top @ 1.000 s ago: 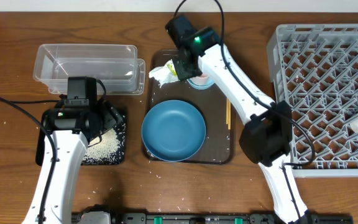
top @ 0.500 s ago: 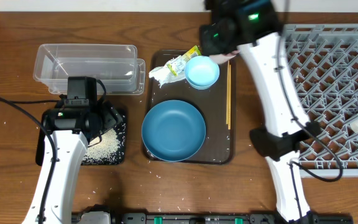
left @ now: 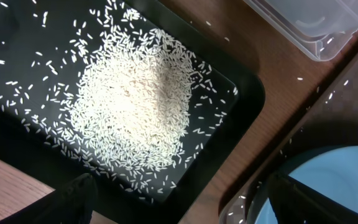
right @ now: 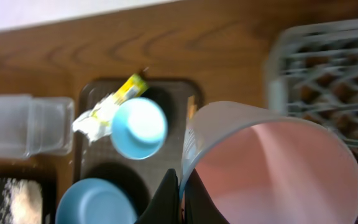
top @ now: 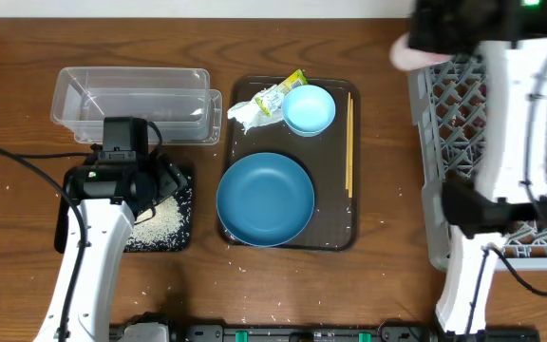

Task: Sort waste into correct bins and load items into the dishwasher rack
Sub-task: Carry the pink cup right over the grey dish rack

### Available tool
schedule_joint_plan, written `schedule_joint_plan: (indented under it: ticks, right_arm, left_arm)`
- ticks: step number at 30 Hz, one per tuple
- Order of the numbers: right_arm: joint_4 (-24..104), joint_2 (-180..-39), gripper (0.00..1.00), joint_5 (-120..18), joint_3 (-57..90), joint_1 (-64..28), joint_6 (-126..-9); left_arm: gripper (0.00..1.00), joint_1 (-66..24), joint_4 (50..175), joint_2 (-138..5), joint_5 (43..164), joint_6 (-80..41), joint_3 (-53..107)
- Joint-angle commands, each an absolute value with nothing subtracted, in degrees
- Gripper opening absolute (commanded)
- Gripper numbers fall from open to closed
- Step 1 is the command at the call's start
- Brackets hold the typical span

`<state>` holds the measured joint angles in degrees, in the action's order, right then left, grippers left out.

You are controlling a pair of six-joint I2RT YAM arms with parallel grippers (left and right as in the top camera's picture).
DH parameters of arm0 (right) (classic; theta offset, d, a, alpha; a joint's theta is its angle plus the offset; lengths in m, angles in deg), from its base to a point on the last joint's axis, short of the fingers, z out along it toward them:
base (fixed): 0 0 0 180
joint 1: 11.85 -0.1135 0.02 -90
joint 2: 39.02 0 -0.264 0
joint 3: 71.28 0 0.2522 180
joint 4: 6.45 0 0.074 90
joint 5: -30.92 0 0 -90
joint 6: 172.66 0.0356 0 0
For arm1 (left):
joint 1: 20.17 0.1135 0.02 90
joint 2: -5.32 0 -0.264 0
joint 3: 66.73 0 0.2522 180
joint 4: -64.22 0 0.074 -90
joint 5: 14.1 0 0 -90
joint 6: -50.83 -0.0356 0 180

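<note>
pink cup (right: 272,168), thin-walled, pinched at the rim wall between the pressed fingers of right gripper (right: 179,190). held aloft at the far left corner of dishwasher rack (top: 444,123), blurred from overhead, right at the rack's edge. mouth turned toward the wrist camera, long axis tipped rather than upright; exact tilt hard to tell. rack lattice lying to the right of the cup, so probably a short carry rightward and a turn mouth-down. left gripper (left: 191,200) spread wide, empty, hovering over rice (left: 135,106) in black tray (left: 252,94), well apart from the rack; right arm nearer.
</note>
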<state>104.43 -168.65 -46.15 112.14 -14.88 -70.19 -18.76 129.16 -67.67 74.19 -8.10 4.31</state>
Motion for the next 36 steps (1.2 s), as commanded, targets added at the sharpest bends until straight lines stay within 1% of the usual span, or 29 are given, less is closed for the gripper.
schedule_joint_plan:
  ticks: [1, 6, 13, 15, 21, 25, 32, 36]
  right_arm:
    - [104.65, -164.71, 0.01, -44.66, 110.26, -9.33, -74.24]
    - [104.62, -164.21, 0.01, -43.81, 106.31, 0.16, -75.90]
    - [104.32, -164.28, 0.01, -36.18, 97.70, 13.16, -82.17]
    - [103.23, -164.28, 0.01, -30.78, 94.37, 17.10, -82.89]
    - [101.37, -164.30, 0.01, -5.86, 83.27, 26.95, -94.08]
    - [102.09, -164.28, 0.01, 5.68, 73.98, 31.15, -100.75]
    - [102.74, -164.30, 0.01, 14.46, 56.39, 33.12, -107.74]
    - [101.78, -164.28, 0.01, 16.58, 46.38, 33.10, -112.75]
  left_arm:
    - [0.90, -18.48, 129.38, -67.93, 73.49, -8.86, 5.29]
    - [0.90, -18.48, 129.38, -67.93, 73.49, -8.88, 5.29]
    - [0.90, -18.48, 129.38, -67.93, 73.49, -8.86, 5.29]
    - [0.90, -18.48, 129.38, -67.93, 73.49, -8.86, 5.29]
    - [0.90, -18.48, 129.38, -67.93, 73.49, -8.86, 5.29]
    - [0.90, -18.48, 129.38, -67.93, 73.49, -8.88, 5.29]
    - [0.90, -18.48, 129.38, -67.93, 73.49, -8.86, 5.29]
    - [0.90, -18.48, 129.38, -67.93, 73.49, -8.88, 5.29]
